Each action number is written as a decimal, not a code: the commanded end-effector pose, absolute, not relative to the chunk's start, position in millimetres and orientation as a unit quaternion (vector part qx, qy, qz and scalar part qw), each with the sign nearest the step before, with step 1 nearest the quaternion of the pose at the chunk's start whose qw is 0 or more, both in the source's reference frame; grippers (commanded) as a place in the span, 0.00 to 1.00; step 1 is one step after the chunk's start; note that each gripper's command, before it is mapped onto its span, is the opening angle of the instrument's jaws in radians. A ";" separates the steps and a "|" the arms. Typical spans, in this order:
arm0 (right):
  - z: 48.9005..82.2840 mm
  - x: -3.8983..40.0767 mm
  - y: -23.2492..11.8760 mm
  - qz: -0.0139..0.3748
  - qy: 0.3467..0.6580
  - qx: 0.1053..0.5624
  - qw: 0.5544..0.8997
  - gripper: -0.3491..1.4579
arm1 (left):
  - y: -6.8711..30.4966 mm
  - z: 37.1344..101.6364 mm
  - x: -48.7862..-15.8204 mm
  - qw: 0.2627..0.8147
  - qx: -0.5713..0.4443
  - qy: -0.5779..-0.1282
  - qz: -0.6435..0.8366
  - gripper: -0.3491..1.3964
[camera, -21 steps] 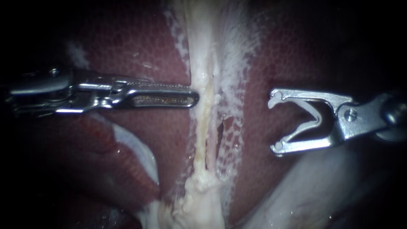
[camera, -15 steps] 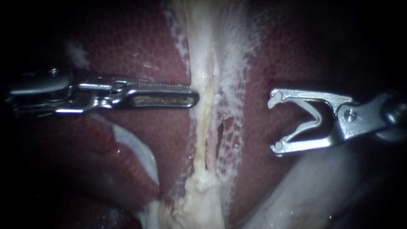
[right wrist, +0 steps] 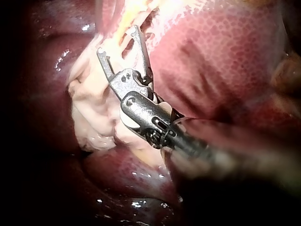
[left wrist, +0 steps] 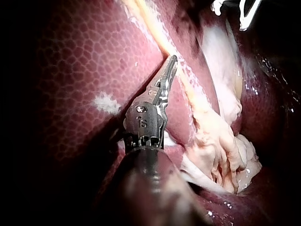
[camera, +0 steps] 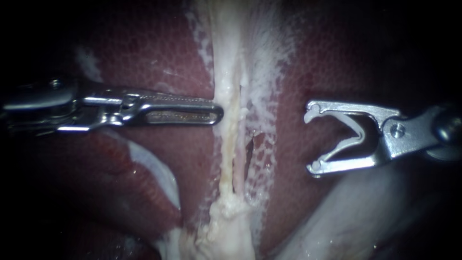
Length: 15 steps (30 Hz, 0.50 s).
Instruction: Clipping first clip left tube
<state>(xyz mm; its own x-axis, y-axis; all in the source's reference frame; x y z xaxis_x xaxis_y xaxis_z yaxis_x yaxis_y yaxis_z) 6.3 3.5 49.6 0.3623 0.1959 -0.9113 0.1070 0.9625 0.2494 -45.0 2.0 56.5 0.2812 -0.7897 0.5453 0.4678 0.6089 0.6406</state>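
- Left tool (camera: 219, 113), 9 o'clock: jaws closed together, holding the left edge of the left tube (camera: 230, 139).
- Left tube: runs 12 to 6 o'clock over the liver (camera: 163, 58).
- Right tool (camera: 313, 139), 3 o'clock: jaws spread wide, both bearing on a white clip (camera: 358, 136), apart from the tube.

Liver (camera: 159, 53) — red-brown, fine honeycomb mottling, wet sheen; fills most of each view. Small white patch (camera: 87, 65) on its surface, endoscope upper left. Pale-edged fold (camera: 156, 171) of a lobe at lower left. White filmy tissue (camera: 272, 53) spreads over the liver right of centre — lacy at its margin. Lumpy cream tissue mass (camera: 226, 231) at bottom centre. Smooth pale body (camera: 356, 216) at lower right; identity unclear.
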 end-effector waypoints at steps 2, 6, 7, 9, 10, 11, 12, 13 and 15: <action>49.6 6.3 3.4 0.032 0.564 0.137 0.814 0.53 | 1.9 56.0 -44.9 0.779 0.182 -0.444 -0.403 0.00; 49.6 6.4 3.4 0.043 0.562 0.142 0.814 0.53 | 1.8 55.1 -44.7 0.779 0.183 -0.443 -0.404 0.00; 49.6 6.4 3.4 0.045 0.562 0.144 0.813 0.53 | 1.8 54.8 -44.6 0.778 0.184 -0.443 -0.405 0.00; 49.6 6.4 3.4 0.050 0.561 0.148 0.813 0.53 | 1.9 54.3 -44.4 0.778 0.185 -0.443 -0.405 0.00; 49.6 6.5 3.4 0.051 0.561 0.151 0.812 0.53 | 1.9 54.2 -44.3 0.778 0.185 -0.443 -0.405 0.00; 49.6 6.5 3.4 0.053 0.561 0.153 0.811 0.53 | 2.0 53.9 -44.1 0.778 0.186 -0.444 -0.405 0.00; 49.6 6.5 3.4 0.053 0.562 0.154 0.811 0.52 | 2.1 53.8 -43.8 0.778 0.188 -0.443 -0.404 0.00; 49.6 6.6 3.4 0.054 0.562 0.157 0.810 0.52 | 2.2 53.6 -43.6 0.778 0.188 -0.442 -0.404 0.00; 49.6 6.7 3.4 0.058 0.562 0.162 0.809 0.52 | 2.6 53.2 -43.2 0.778 0.188 -0.442 -0.405 0.00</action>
<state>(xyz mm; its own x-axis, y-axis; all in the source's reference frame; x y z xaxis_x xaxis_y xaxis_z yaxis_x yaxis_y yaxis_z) 6.7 3.4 49.6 0.3620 0.2769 -0.8901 0.0897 0.9401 0.3290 -43.0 2.7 53.0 0.2806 -0.7975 0.5340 0.4655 0.5997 0.6510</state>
